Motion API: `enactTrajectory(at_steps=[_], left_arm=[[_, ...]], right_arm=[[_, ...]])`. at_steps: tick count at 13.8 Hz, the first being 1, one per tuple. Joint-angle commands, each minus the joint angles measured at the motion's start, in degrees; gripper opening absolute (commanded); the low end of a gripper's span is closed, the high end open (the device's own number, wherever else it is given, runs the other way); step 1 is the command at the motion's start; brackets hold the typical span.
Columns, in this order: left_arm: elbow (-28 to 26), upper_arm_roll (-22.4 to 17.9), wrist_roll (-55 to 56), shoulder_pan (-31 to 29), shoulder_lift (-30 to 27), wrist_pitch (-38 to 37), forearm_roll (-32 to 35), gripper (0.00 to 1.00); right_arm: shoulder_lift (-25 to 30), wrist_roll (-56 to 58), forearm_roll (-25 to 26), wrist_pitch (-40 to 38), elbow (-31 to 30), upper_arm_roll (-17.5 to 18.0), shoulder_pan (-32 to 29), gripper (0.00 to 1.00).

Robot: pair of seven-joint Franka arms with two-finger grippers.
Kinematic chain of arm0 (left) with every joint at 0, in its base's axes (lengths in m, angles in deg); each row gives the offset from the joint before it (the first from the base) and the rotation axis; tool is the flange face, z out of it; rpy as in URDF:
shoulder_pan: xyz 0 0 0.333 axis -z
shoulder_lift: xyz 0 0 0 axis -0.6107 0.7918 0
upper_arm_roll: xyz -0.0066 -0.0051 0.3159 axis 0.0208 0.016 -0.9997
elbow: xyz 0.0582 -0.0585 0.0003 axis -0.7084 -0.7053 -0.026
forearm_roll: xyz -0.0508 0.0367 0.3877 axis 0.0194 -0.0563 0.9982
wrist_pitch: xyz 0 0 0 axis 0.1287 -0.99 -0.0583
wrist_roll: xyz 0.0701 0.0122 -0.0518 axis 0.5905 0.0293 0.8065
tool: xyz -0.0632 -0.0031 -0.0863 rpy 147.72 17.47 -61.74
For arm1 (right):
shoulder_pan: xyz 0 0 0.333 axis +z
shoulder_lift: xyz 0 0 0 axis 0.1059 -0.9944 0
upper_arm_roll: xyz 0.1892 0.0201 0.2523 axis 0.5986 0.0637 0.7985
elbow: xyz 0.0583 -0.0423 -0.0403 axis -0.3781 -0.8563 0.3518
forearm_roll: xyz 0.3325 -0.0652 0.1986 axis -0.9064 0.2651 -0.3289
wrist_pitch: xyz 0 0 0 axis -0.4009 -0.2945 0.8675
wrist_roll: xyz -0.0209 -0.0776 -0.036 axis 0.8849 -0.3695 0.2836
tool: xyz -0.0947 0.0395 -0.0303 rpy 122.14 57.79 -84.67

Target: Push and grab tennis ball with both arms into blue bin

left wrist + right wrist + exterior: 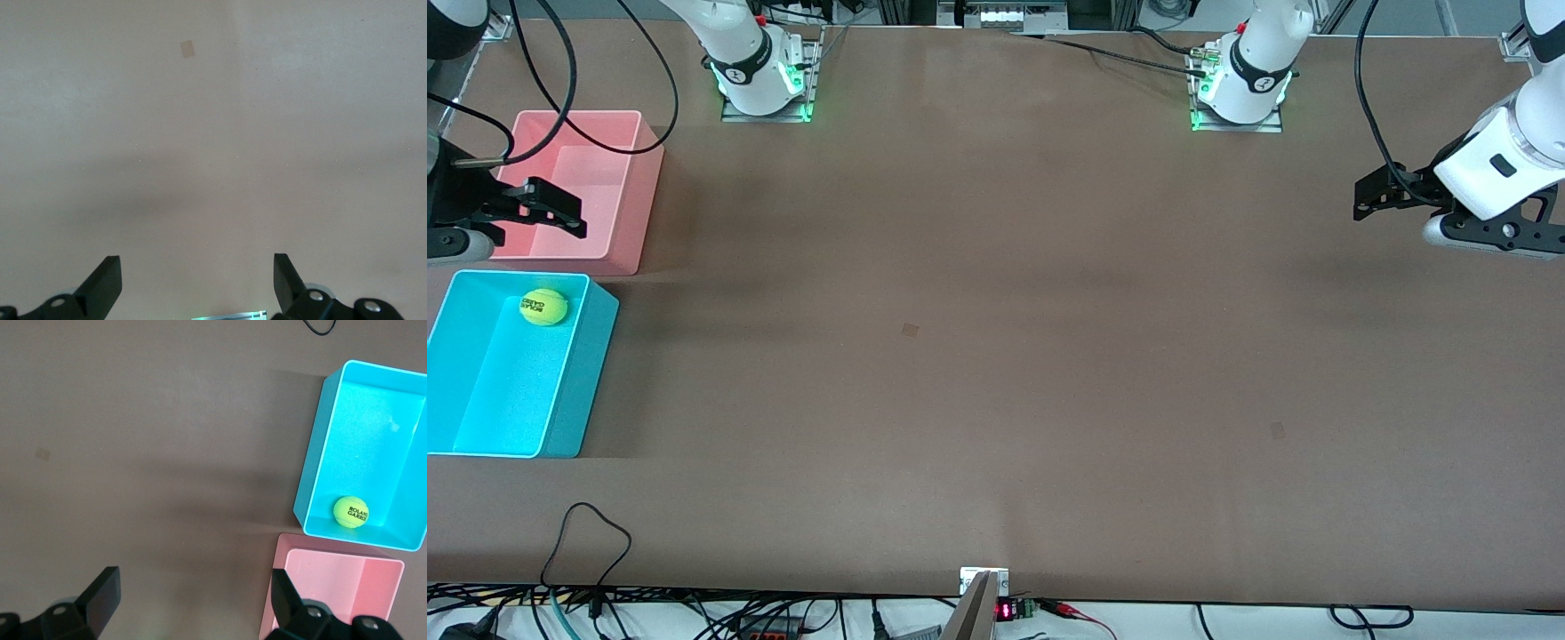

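The tennis ball [543,307] lies inside the blue bin [489,391], at the bin's end farther from the front camera, next to the pink bin. It also shows in the right wrist view [351,511], resting on the floor of the blue bin [373,440]. My right gripper [569,218] is open and empty, up in the air over the pink bin's edge; its own view [195,580] shows nothing between the fingers. My left gripper [1360,200] is open and empty over bare table at the left arm's end, and its own view [197,265] shows table and a bit of a metal base plate at the bottom edge.
The pink bin [596,169] stands right beside the blue bin, farther from the front camera, and shows in the right wrist view [333,587]. A black cable [560,107] hangs over it. The arm bases [765,80] [1240,89] stand along the table's back edge. Cables [587,533] lie at the front edge.
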Motion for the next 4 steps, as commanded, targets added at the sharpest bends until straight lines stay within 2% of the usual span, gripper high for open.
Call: enactTrajectory(at_steps=[1,4], left_arm=[[0.75,0.28,-0.64,0.11,-0.39,-1.79,1.24,1.0],[0.93,1.16,-0.64,0.11,-0.39,-1.63,1.33,1.0]], right_arm=[[1.11,-0.4,-1.01,-0.24,0.06,0.37,-1.39,1.0],[1.11,-0.31,-1.01,-0.24,0.06,0.37,-1.82,1.0]])
